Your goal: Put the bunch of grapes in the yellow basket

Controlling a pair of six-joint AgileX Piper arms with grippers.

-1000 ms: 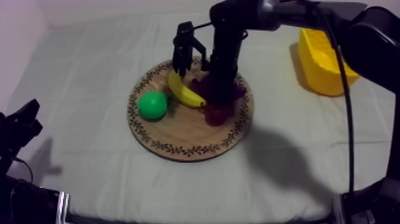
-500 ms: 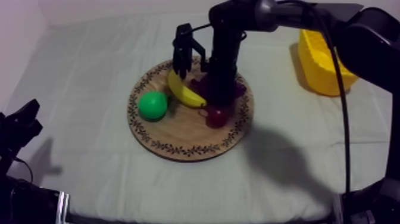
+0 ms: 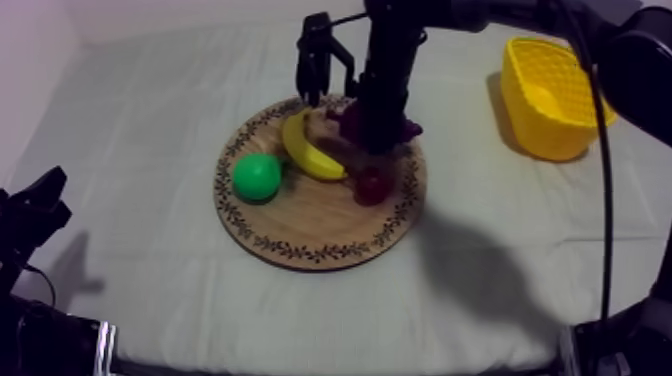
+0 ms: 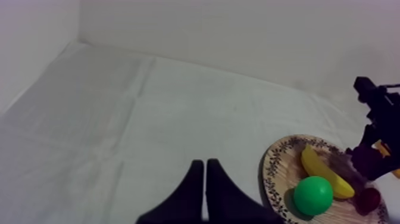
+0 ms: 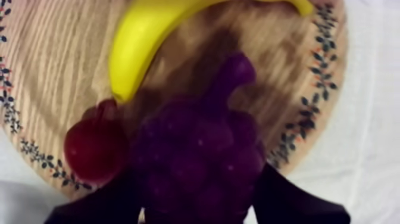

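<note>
My right gripper (image 3: 379, 135) comes in from the upper right and is shut on the purple bunch of grapes (image 3: 404, 129), holding it just above the round wooden board (image 3: 310, 218). Up close, the grapes (image 5: 199, 152) sit between the black fingers (image 5: 286, 199), with their shadow on the board (image 5: 53, 59). The yellow basket (image 3: 548, 95) stands at the far right. My left gripper (image 3: 32, 213) rests low at the left, and its fingers (image 4: 196, 184) lie together as a narrow wedge.
On the board lie a banana (image 3: 308, 150), a green ball (image 3: 257, 176) and a small red fruit (image 3: 372, 185). The banana (image 5: 152, 39) and red fruit (image 5: 92, 149) lie right beside the held grapes. White walls border the cloth at the back and left.
My right gripper has risen from the board with the grapes in it and shifted slightly toward the back. The red fruit now shows clear of the arm. The left arm has not moved.
</note>
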